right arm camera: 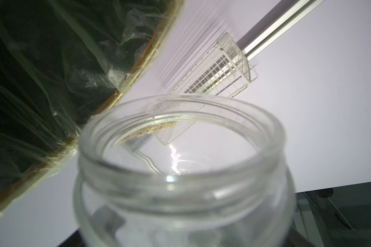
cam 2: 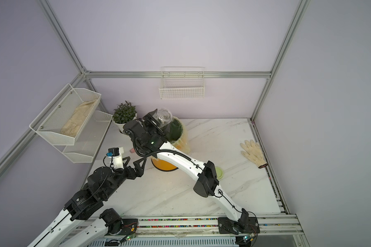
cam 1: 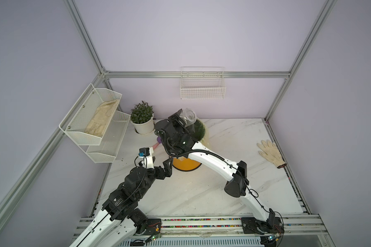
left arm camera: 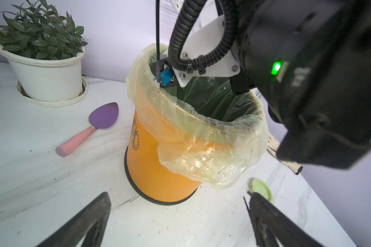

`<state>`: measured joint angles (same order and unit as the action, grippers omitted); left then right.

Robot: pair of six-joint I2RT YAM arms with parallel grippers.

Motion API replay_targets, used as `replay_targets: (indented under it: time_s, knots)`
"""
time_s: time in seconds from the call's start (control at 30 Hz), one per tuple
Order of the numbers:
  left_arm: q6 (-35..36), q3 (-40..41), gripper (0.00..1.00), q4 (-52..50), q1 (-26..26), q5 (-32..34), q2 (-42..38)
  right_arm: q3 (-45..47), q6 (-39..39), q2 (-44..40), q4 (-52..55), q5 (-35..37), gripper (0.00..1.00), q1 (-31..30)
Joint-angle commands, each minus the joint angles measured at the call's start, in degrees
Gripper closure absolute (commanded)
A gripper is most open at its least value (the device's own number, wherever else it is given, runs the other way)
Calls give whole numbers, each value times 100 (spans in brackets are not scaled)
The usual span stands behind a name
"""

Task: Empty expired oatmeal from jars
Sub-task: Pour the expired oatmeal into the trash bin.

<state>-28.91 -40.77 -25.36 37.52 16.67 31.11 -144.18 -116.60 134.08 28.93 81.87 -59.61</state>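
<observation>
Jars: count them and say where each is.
1. The jar, lid off, is held by the right gripper up at the bin; its lid lies beside the bin. More may be hidden.

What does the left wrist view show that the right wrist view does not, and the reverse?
Only the left wrist view: the plant pot, the purple trowel, the green lid lying on the table and the orange outside of the bin. Only the right wrist view: the open mouth of the jar, with a few crumbs of oatmeal stuck inside the rim, and the wire basket. Both: the bin's yellow liner.
</observation>
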Motion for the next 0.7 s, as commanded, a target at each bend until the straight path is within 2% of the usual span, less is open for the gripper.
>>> replay_targets:
  time_s: [0.0,0.03,0.1,0.17,0.27,0.37,0.47,0.6,0.63,0.67]
  knots:
    - [96,-123,0,78,-1,55,-11,397,-3201,-488,-301,29,100,19]
    - [88,-121,0,84,-4,63,-13,589,-3092,-621,-268,-65,100,49]
    - [82,-122,0,113,2,80,6,643,-2561,-777,508,-389,100,80]
    - [78,-132,0,149,1,65,62,-46,-1333,-644,2318,-788,100,82]
    - [78,-167,0,168,1,21,177,-950,-149,-319,3768,-1044,100,112]
    - [62,-187,0,184,1,-2,266,-822,964,-569,4991,-1597,100,104]
    - [59,-202,0,216,-3,19,323,-154,1723,-1021,5261,-2110,99,150]
    - [61,-276,0,244,-3,8,457,-383,2312,-1154,5351,-2888,98,169]
    - [57,-307,0,248,1,3,497,-307,2375,-1213,5354,-2943,97,224]
    - [46,-323,0,243,1,-5,541,47,2461,-1303,5364,-2706,97,324]
